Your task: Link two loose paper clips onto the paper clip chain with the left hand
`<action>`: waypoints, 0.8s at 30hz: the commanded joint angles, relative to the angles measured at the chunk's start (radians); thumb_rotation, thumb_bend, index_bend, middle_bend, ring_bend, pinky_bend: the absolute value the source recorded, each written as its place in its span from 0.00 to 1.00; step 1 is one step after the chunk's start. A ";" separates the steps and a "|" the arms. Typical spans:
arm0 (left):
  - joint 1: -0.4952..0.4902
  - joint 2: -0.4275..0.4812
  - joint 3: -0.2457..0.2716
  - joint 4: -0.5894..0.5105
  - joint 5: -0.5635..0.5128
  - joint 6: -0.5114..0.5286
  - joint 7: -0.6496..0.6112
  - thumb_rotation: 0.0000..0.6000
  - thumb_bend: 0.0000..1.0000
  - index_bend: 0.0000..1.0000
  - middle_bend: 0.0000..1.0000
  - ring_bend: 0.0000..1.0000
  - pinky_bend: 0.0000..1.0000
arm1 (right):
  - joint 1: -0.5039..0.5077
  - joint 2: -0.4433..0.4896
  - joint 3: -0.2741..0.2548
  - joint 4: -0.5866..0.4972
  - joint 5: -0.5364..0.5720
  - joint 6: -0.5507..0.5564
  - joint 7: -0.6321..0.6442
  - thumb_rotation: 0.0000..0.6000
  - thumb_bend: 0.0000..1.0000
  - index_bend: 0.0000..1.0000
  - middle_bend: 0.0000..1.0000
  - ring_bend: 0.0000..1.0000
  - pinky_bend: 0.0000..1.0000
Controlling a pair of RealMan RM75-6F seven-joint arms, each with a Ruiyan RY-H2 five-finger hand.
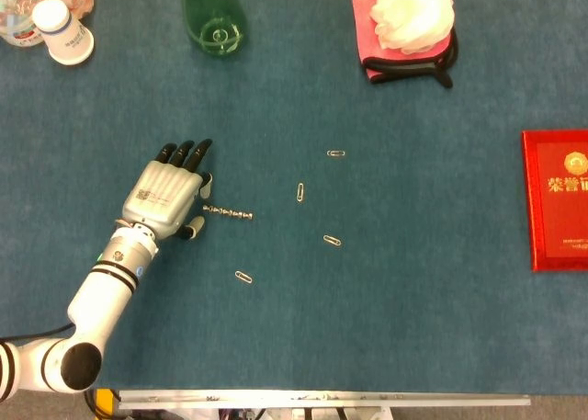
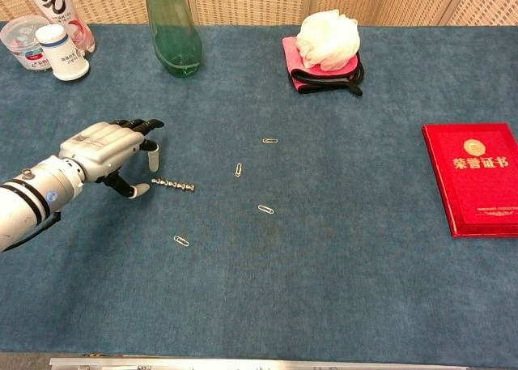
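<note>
The left hand [image 1: 165, 198] hovers spread and empty (thumb beside the chain's end); the paper clip chain [image 1: 228, 213] lies left-to-right.

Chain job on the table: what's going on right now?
The left hand is at the left end of the chain, fingers apart, holding nothing; whether it touches the chain can't be told. Four loose clips lie on the blue table, none linked yet: one below the chain, one right of it, one lower right and one farthest back. The right hand is out of view.
</note>
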 commanded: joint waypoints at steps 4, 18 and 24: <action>-0.009 -0.028 -0.001 0.018 -0.041 0.023 0.015 1.00 0.31 0.41 0.00 0.00 0.08 | 0.002 0.000 0.002 -0.002 0.005 -0.008 -0.003 1.00 0.30 0.13 0.14 0.08 0.29; -0.024 -0.068 0.013 0.026 -0.069 0.054 0.033 1.00 0.31 0.44 0.00 0.00 0.08 | 0.000 0.002 0.005 -0.001 0.008 -0.006 0.004 1.00 0.30 0.13 0.14 0.08 0.29; -0.027 -0.082 0.020 0.025 -0.057 0.062 0.028 1.00 0.31 0.44 0.00 0.00 0.08 | -0.005 0.003 0.002 -0.001 -0.003 0.004 0.005 1.00 0.30 0.13 0.14 0.08 0.29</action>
